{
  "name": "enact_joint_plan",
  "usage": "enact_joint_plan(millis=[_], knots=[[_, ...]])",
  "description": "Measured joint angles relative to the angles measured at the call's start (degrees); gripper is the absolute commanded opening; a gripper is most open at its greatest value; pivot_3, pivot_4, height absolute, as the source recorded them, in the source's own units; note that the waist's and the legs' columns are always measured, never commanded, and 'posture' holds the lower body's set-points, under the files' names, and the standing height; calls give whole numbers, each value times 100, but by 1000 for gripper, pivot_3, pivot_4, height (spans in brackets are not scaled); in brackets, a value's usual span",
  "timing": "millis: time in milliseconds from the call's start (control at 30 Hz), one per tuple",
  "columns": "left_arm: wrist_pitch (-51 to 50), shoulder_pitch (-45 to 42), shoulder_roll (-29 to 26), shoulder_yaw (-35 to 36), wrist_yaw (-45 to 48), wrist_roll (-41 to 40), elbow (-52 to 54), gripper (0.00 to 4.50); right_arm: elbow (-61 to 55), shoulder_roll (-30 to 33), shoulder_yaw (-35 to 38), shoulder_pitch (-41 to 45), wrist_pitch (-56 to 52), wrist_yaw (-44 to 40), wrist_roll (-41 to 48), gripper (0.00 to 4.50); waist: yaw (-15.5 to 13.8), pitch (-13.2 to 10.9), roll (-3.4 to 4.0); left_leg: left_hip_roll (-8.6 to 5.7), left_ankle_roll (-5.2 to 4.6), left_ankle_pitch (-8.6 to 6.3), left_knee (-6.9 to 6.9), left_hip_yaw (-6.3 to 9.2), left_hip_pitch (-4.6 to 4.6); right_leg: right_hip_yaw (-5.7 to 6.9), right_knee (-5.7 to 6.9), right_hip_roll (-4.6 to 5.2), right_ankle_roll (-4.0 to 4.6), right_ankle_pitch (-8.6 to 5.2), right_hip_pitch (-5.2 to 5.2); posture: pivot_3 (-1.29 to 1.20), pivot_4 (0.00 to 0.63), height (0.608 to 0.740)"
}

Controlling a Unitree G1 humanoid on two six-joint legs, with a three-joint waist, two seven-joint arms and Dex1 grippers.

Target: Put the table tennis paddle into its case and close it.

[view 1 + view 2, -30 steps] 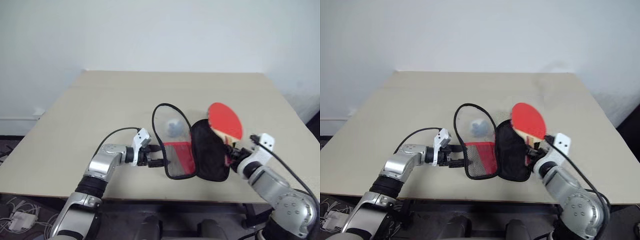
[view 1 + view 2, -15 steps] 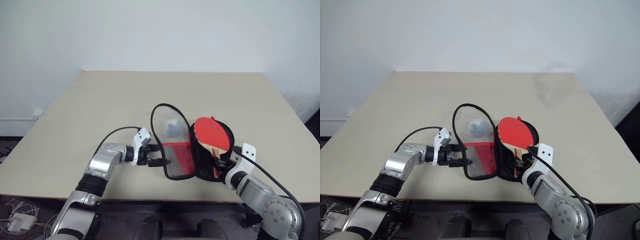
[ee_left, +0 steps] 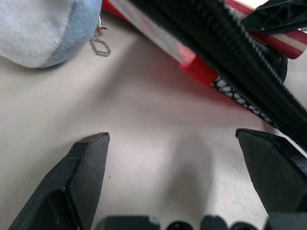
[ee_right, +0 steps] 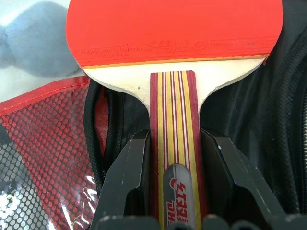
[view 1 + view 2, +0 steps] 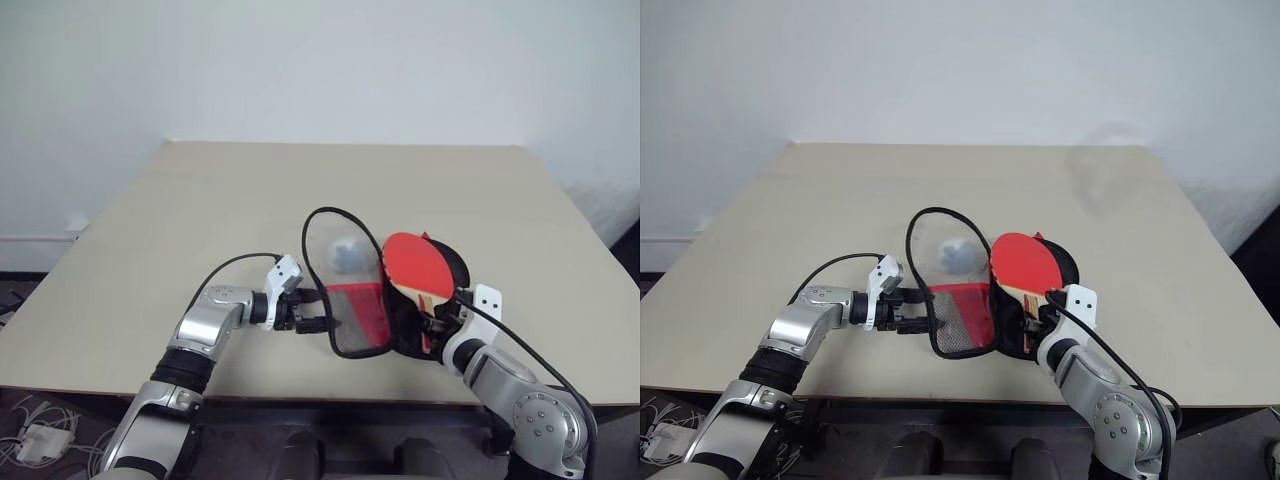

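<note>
Over the case [image 5: 420, 320], right tool [image 4: 173, 158] grips paddle [image 5: 418, 265].

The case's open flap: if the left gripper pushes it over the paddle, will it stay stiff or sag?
Probably sag. The case looks like soft fabric and mesh, and its raised flap already curves, so it may buckle under a push. The table tennis paddle looks rigid, clamped by the handle in the right gripper, and should hold shape. The open left gripper touches nothing yet.
</note>
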State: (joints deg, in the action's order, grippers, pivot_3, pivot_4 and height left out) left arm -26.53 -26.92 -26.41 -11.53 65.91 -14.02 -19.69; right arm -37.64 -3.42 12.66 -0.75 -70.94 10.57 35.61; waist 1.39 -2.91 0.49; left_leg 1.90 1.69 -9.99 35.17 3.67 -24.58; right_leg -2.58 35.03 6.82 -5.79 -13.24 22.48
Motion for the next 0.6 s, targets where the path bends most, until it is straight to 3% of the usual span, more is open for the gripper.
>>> enact_joint_plan(millis=[133,600], knots=[[1,0,-2,0,0,-1,1,4500,-37,265,-66,-133,151,-91,-139,1186,-6,0,0,0,0,0,0,0,0,1,0,0,0,0,0,0,0,740],[11,-16,0,-4,-32,3,-13,4500,-67,321,-71,-327,439,-147,-423,1186,-4,0,0,0,0,0,-2,0,0,1,-1,0,0,0,1,0,0,740]])
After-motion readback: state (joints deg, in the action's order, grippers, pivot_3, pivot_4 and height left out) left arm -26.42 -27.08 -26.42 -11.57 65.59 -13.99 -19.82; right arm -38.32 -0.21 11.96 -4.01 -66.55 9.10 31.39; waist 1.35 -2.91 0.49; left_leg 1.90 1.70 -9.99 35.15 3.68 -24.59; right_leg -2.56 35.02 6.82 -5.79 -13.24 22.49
